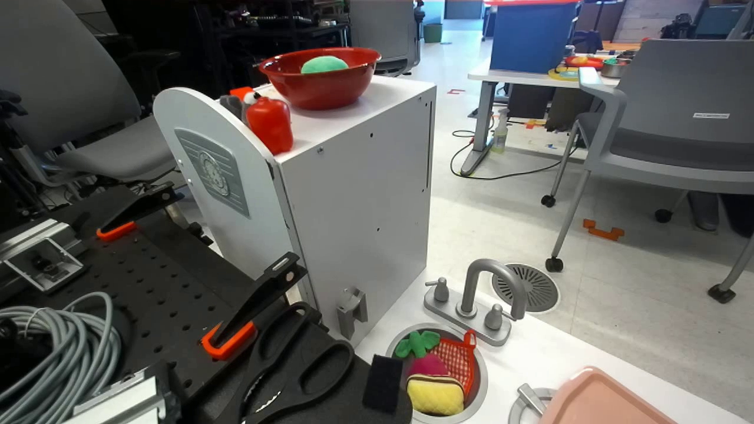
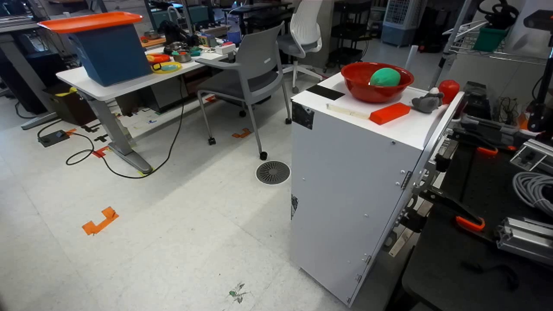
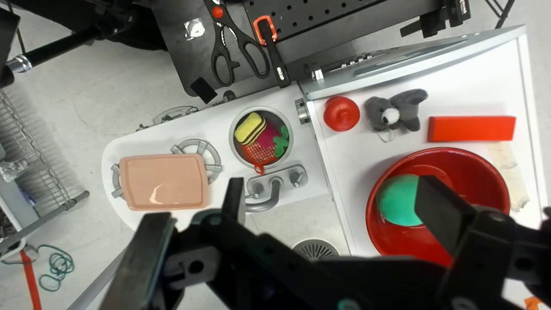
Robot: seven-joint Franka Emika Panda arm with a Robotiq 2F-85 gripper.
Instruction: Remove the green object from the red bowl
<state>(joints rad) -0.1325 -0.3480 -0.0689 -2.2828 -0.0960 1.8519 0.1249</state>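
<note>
The gripper (image 3: 310, 211) holds nothing, spread wide, and the green thing (image 3: 398, 200) sits in the red bowl (image 3: 473, 172), right of the gripper's middle in the wrist view (lower too, I'd guess from here).

A: State the condition of the red bowl (image 2: 360, 91).

B: Round, wide and glossy red, with a flared rim. It stands upright on top of the white cabinet (image 2: 341, 185).

A: State the condition and location of the green object (image 3: 397, 201).

B: Rounded, smooth and smaller than the bowl. It lies inside the red bowl, off-centre and close to the wall in the wrist view. Part of it is hidden there; contact with the wall cannot be confirmed.
</note>
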